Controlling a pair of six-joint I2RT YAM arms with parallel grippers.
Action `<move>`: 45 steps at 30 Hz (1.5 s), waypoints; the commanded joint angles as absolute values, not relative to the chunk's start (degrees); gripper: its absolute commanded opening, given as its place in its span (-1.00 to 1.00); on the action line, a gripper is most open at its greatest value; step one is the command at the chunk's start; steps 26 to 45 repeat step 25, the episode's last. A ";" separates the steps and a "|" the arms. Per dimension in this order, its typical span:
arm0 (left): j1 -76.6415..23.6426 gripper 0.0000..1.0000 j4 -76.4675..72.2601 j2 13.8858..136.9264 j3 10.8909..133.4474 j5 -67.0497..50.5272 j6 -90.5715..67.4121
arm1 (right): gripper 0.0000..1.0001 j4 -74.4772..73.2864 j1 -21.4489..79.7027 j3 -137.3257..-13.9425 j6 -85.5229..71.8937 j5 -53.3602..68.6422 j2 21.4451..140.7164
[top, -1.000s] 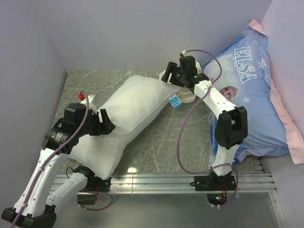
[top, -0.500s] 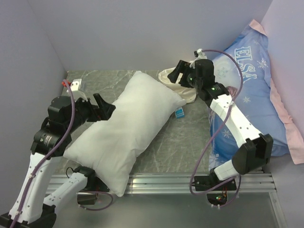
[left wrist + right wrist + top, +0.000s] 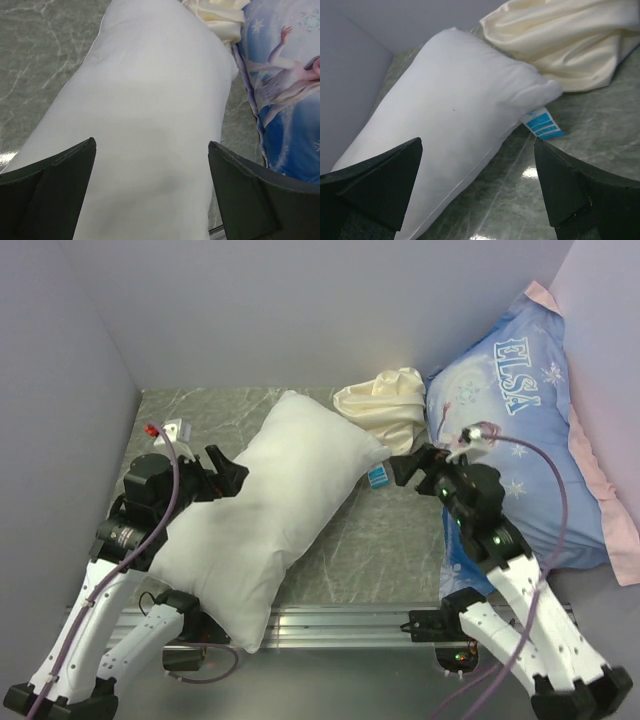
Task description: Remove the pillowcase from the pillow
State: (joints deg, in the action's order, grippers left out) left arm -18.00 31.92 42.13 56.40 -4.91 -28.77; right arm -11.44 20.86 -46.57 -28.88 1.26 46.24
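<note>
The white pillow (image 3: pixel 265 510) lies bare and diagonal across the table, a blue label (image 3: pixel 377 476) at its far corner. The cream pillowcase (image 3: pixel 385 405) sits crumpled in a heap at the back, off the pillow, touching its far corner. My left gripper (image 3: pixel 228 472) hovers open over the pillow's left edge; in the left wrist view the pillow (image 3: pixel 150 110) fills the space under the left gripper (image 3: pixel 151 150). My right gripper (image 3: pixel 412 465) is open near the label, holding nothing. The right wrist view shows pillow (image 3: pixel 450 100), pillowcase (image 3: pixel 565 40) and right gripper (image 3: pixel 477 145).
A blue ELSA-print pillow (image 3: pixel 520 440) with a pink edge leans in the right back corner, against the pillowcase heap. Purple-grey walls close the back and both sides. A metal rail (image 3: pixel 340 625) runs along the near table edge.
Both grippers opened. The left one let go of the pillow, which settled flat. The right arm drew back toward the near right, leaving the pillowcase heaped at the back.
</note>
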 commanded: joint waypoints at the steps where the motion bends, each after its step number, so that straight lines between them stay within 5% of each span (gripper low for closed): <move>1: -18.10 0.99 28.48 40.96 54.68 -2.64 -28.57 | 0.99 -9.67 21.01 -41.50 -28.47 -9.12 36.85; 7: -18.11 0.99 27.42 38.24 52.74 -2.11 -28.12 | 0.99 -10.72 21.00 -35.51 -28.65 -13.63 27.86; 45: -18.11 0.99 27.95 37.44 52.91 -1.40 -29.27 | 0.99 -13.80 21.01 -36.91 -30.15 -12.39 31.11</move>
